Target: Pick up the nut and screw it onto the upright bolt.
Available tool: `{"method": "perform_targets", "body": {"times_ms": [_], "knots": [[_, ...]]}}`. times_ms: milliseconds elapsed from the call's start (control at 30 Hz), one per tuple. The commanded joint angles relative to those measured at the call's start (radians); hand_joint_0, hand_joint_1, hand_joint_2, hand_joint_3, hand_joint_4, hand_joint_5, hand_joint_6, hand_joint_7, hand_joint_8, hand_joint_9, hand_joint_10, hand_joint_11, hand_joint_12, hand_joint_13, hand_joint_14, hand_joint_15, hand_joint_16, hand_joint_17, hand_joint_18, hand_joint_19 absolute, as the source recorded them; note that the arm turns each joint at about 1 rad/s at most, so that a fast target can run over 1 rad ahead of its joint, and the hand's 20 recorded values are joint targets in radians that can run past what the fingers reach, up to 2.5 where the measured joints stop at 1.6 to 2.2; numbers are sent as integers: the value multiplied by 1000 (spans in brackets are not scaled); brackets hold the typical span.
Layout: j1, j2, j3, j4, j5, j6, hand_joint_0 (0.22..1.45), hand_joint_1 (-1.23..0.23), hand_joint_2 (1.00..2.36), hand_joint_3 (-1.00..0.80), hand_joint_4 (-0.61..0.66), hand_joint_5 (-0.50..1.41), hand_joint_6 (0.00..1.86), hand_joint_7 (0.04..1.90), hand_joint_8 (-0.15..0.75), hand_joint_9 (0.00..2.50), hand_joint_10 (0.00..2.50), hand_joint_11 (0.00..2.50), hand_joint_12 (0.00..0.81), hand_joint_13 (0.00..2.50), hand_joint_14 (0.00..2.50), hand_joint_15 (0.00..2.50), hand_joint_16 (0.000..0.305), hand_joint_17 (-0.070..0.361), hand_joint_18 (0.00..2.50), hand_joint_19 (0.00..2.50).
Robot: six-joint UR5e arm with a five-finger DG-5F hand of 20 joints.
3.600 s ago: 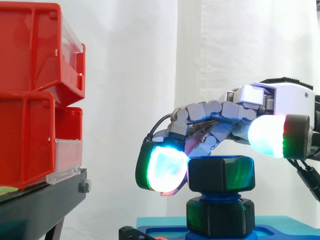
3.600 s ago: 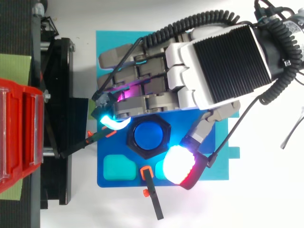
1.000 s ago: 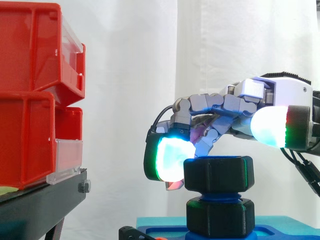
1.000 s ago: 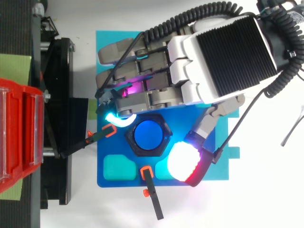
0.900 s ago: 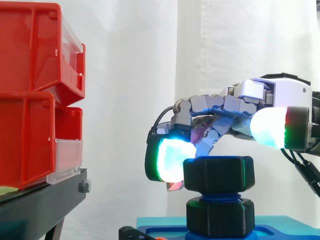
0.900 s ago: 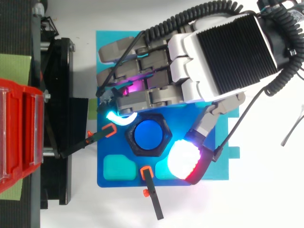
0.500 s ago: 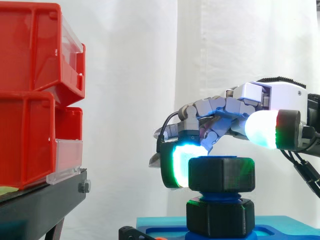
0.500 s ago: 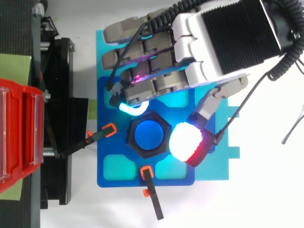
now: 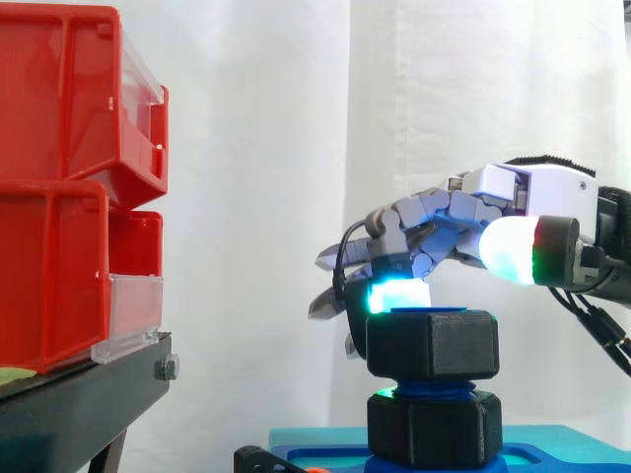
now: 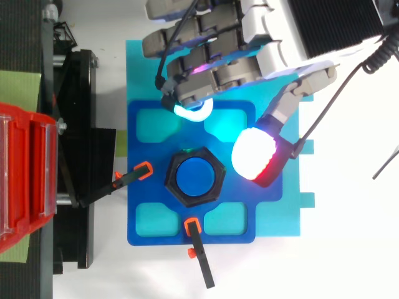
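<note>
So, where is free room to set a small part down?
Free: the two lower recesses either side of the bottom clamp, and the white table right of the plate. Crowded: the nut at centre, the hand over the upper recesses.

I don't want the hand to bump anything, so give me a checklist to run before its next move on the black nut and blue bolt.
1. Black hexagonal nut on the blue upright bolt: ok.
2. Nut sitting level: ok, by the side view.
3. Nut down against the black hexagonal base: not ok, blue thread shows between them.
4. Hand clear of the nut: ok, apart in the top view.
5. Hand free: ok, fingers relaxed, holding nothing.
6. Orange-tipped black clamps tight on the blue plate: cannot tell.
</note>
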Motion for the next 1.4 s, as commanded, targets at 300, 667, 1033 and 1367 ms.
{"method": "perform_targets", "body": {"times_ms": [300, 667, 1033, 1367], "knots": [[0, -1, 42, 9, -40, 27, 492, -149, 1000, -500, 220, -103, 503, 830, 240, 829, 0, 0, 214, 660, 0, 0, 23, 52, 379, 0], [42, -1, -1, 12, -5, 23, 488, -123, 1000, -500, 211, -106, 502, 717, 227, 803, 0, 0, 216, 635, 0, 0, 25, 55, 358, 0], [57, -1, -35, 46, 28, 26, 487, -108, 1000, -500, 257, -77, 504, 917, 235, 801, 0, 0, 222, 623, 0, 0, 25, 56, 343, 0], [57, -1, -35, 34, 32, 24, 494, -118, 1000, -500, 240, -48, 503, 1301, 247, 819, 0, 0, 220, 644, 0, 0, 23, 52, 364, 0]]}}
